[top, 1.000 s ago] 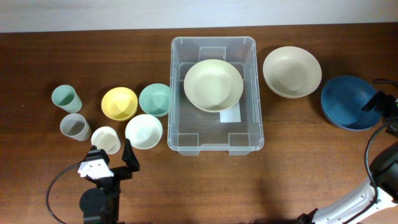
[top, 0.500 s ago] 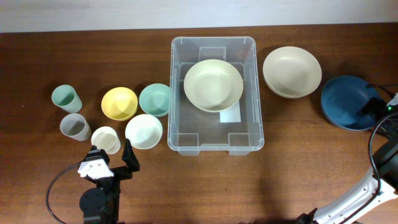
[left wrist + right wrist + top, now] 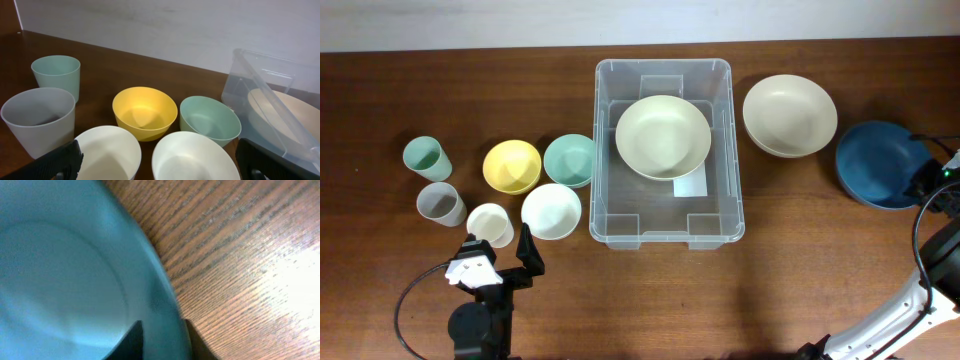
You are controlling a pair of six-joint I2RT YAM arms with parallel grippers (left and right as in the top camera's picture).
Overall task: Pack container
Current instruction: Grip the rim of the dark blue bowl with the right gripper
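The container [image 3: 662,64], a clear plastic tub, stands at the table's centre with a cream bowl [image 3: 662,136] inside it. A dark blue bowl [image 3: 875,163] sits at the far right. My right gripper [image 3: 923,172] is at its right rim. In the right wrist view one dark finger [image 3: 132,340] lies inside the blue bowl [image 3: 65,270] and the other outside, so the right gripper [image 3: 162,335] is shut on the rim. My left gripper [image 3: 500,250] stands open at the front left, just short of a white cup [image 3: 490,223] and a white bowl [image 3: 551,210].
A beige bowl [image 3: 790,115] rests right of the tub. Left of it stand a mint bowl [image 3: 569,159], a yellow bowl [image 3: 511,166], a green cup [image 3: 425,157] and a grey cup [image 3: 440,204]. The right arm's cable [image 3: 918,250] loops over the table's right edge.
My right gripper has closed from open onto the blue bowl's rim, moving slightly down. The left arm and all dishes have stayed put.
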